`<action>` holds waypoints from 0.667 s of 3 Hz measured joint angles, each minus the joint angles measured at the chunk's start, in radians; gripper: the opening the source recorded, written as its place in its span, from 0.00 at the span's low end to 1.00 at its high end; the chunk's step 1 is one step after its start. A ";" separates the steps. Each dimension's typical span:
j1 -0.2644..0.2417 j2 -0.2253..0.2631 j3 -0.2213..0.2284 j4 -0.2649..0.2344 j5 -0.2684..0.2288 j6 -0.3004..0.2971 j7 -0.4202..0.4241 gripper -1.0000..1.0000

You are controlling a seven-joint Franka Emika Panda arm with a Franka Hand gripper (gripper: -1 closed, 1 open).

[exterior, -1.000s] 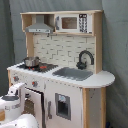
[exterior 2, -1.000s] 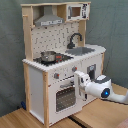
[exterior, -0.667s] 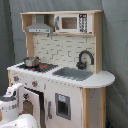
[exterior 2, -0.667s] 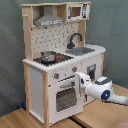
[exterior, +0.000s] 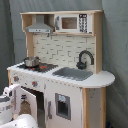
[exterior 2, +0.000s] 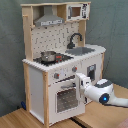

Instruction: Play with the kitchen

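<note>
The kitchen (exterior: pixel 95 80) (exterior 2: pixel 36 85) is a tall white and light-wood toy, seen in both exterior views. It has a grey hood (exterior: pixel 40 25), a small microwave (exterior: pixel 72 22), a black faucet (exterior: pixel 85 57) over the sink (exterior: pixel 74 73), and a pot (exterior: pixel 31 61) (exterior 2: pixel 48 56) on the stovetop. The windowed oven door (exterior 2: pixel 65 98) (exterior: pixel 24 102) stands slightly ajar. My gripper (exterior 2: pixel 79 79) is at the door's upper right corner in the second exterior view, touching or nearly touching it. My white arm (exterior: pixel 6 106) shows at the first exterior view's lower left.
The kitchen stands on a wooden table (exterior 2: pixel 100 119) in front of a grey curtain (exterior 2: pixel 12 50). A second windowed cabinet door (exterior: pixel 62 106) sits under the sink. My arm (exterior 2: pixel 102 94) reaches in from the second exterior view's right.
In the second exterior view my gripper has shifted slightly right and down along the oven door's top edge. In the first exterior view the door looks a little further ajar.
</note>
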State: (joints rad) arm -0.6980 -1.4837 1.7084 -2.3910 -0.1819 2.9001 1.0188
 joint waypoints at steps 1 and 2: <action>0.009 0.002 0.006 0.031 0.000 -0.095 0.000 0.00; 0.028 0.013 0.012 0.063 0.000 -0.194 0.000 0.00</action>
State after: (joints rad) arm -0.6698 -1.4710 1.7206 -2.3283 -0.1819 2.7065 1.0190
